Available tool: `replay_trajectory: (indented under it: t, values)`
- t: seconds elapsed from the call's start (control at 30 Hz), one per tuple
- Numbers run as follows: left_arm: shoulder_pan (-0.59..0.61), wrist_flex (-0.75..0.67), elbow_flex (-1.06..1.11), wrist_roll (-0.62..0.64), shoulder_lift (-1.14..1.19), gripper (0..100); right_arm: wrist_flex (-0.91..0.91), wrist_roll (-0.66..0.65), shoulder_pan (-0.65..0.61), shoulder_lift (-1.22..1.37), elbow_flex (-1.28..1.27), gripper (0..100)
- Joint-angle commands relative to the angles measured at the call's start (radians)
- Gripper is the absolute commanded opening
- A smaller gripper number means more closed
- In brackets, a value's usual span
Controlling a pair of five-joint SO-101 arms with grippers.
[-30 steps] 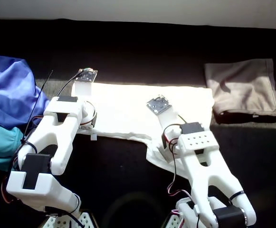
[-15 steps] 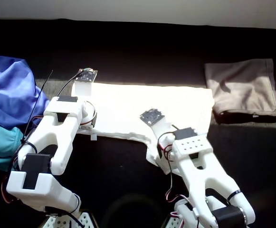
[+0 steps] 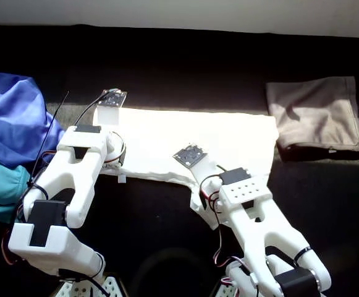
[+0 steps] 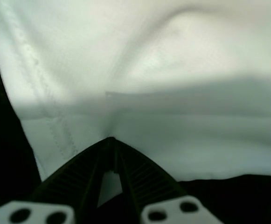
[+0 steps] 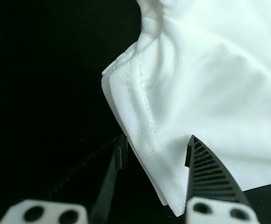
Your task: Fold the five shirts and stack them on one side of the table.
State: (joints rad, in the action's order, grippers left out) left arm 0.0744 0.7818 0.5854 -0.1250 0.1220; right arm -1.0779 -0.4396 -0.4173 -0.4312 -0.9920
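Pinching the white shirt near its left end, the left gripper had its black fingers pressed together on a small pucker of cloth. The shirt lay spread across the middle of the dark table. At its near edge the right gripper stood with its fingers apart, a stitched, doubled corner of hem lying between them, unclamped. A folded tan shirt sat off to the right, just beside the white one. A blue shirt and a teal shirt were heaped together at the table's left side.
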Motion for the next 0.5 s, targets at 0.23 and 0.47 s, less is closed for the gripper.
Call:
replay_trajectory:
  t: [0.23,0.47]
  values:
    - [0.007,-0.025,0.004,0.005,0.010,1,0.047,-0.031,0.001,-0.018,-0.048,21.2]
    - [0.007,-0.025,0.004,0.005,0.010,1,0.223,-0.041,0.051,-0.018,-0.211,17.6]
